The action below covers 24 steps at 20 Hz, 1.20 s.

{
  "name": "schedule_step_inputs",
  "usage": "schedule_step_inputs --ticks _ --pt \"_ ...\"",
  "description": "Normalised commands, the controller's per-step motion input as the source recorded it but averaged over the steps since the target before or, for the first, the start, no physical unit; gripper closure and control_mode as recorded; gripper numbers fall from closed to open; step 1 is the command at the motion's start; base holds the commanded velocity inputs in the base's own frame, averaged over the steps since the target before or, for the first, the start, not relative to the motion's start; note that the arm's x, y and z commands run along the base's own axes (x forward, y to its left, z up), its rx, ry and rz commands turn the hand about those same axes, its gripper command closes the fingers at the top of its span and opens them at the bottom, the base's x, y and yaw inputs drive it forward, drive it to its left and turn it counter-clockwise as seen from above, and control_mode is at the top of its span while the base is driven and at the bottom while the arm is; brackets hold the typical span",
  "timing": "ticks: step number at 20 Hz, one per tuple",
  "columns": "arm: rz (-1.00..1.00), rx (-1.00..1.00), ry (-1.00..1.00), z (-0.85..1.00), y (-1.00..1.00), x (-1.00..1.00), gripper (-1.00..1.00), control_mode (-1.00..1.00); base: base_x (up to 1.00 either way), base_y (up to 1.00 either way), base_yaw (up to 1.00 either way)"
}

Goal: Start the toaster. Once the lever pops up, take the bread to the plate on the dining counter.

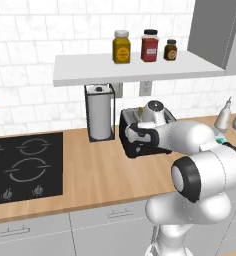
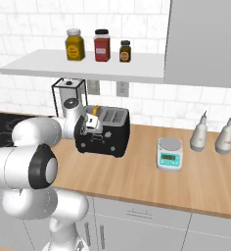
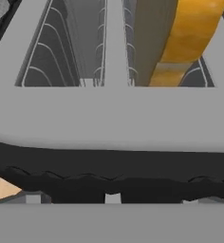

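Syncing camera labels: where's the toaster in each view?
Left base view: toaster right of centre, partly behind the arm, beside the paper towel stand.
Right base view: left of centre, same stand behind-left.
Hand view: its slotted top spans the frame.

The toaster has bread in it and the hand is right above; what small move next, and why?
Probably lower the open hand onto the lever on the toaster front and push down. The bread sits in one slot, and the hand hovers at the toaster's front edge holding nothing.
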Motion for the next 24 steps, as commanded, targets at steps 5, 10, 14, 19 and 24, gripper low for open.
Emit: schedule_step_inputs --ticks 5,10,14,19,24 --pt "0.0 0.0 0.0 -0.02 0.0 0.01 1.0 -1.0 0.0 0.0 0.0" --pt "0.0 0.0 0.0 -0.01 0.0 0.0 1.0 -1.0 0.0 0.0 0.0" --pt "0.0 0.0 0.0 -0.3 -0.09 0.0 1.0 -1.0 0.0 0.0 0.0" --pt "0.0 -0.02 0.0 -0.65 -0.12 -0.02 1.0 -1.0 0.0 0.0 0.0" --pt "0.0 -0.05 0.0 -0.81 -0.02 0.0 1.0 -1.0 0.0 0.0 0.0"
